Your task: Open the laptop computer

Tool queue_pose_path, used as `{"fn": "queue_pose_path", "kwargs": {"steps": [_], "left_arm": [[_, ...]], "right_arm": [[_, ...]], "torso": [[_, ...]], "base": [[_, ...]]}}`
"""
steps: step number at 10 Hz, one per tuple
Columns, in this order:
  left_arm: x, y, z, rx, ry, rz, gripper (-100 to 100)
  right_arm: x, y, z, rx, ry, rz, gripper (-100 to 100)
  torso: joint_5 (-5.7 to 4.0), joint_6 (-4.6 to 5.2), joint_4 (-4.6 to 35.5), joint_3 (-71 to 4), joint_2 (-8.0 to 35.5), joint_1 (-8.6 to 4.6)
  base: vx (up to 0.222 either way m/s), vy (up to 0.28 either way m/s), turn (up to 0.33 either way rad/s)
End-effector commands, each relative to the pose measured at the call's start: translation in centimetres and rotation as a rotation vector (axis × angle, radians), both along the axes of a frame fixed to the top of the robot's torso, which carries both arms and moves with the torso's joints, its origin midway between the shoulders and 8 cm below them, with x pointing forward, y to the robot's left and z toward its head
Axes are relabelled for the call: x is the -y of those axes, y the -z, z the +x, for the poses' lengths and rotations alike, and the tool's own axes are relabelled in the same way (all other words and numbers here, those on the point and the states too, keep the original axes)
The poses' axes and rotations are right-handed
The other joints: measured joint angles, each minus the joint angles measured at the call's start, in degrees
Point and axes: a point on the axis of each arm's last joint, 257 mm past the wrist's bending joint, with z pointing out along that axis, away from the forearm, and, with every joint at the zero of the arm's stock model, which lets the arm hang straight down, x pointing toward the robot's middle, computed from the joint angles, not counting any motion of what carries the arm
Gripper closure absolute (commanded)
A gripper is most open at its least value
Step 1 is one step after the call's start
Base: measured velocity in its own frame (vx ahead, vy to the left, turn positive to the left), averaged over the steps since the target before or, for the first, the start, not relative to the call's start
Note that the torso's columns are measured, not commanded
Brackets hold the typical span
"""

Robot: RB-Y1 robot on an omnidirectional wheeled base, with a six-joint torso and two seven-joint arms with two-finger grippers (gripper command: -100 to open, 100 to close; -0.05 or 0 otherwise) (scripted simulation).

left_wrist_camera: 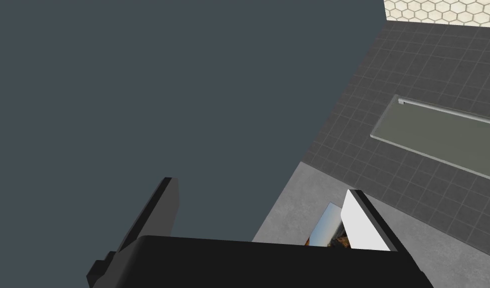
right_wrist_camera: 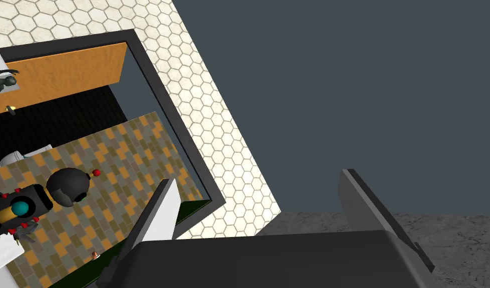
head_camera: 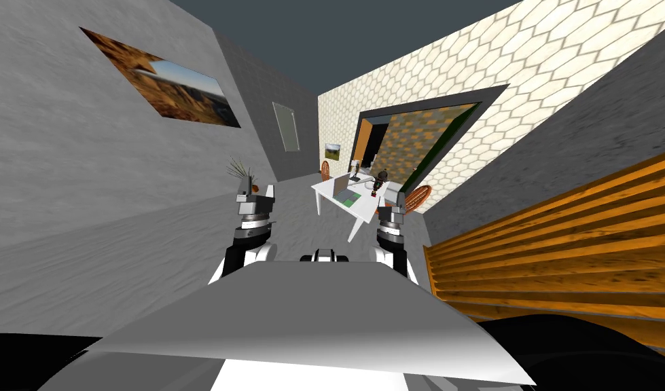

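Observation:
The laptop (head_camera: 345,190) sits on a white table (head_camera: 329,199) far ahead across the room. Its grey lid stands raised at an angle over a greenish base. Both arms are held up in front of me, well short of the table. My left gripper (head_camera: 257,192) (left_wrist_camera: 260,186) is open with nothing between its fingers. My right gripper (head_camera: 392,198) (right_wrist_camera: 258,176) is open and empty too, and its wrist view catches a dark round-headed toy figure (right_wrist_camera: 38,197) standing on the table.
An orange chair stands by the table, with another chair (head_camera: 325,169) behind it. A dark-framed opening (head_camera: 419,142) is in the hexagon-tiled wall beyond. A potted plant (head_camera: 241,174) stands by the left wall. A slatted wooden piece (head_camera: 562,244) is close on my right.

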Motion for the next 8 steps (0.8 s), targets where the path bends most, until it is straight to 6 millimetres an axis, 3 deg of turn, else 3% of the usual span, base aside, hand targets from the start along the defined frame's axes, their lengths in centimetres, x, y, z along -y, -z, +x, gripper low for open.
{"fn": "queue_pose_path", "kwargs": {"steps": [1,5,8], "left_arm": [[0.0,0.0,0.0,0.000,0.000,0.000,0],[0.0,0.0,0.0,0.000,0.000,0.000,0],[0.0,0.0,0.0,0.000,0.000,0.000,0]], "right_arm": [[-0.5,0.8,0.8,-0.048,-0.001,-0.113,-100],[-0.4,3.2,2.4,-0.152,0.056,-0.337,-100],[0.8,5.6,3.8,-0.243,0.145,-0.524,-100]], "torso": [[0.02,0.00,0.56,-1.13,0.53,0.05],[0.00,0.00,0.77,-1.48,0.68,0.00],[0.00,-0.01,0.81,-1.41,0.77,-0.01]], "base": [[0.037,0.074,-0.030],[0.095,0.110,-0.054],[0.120,0.159,-0.081]]}}
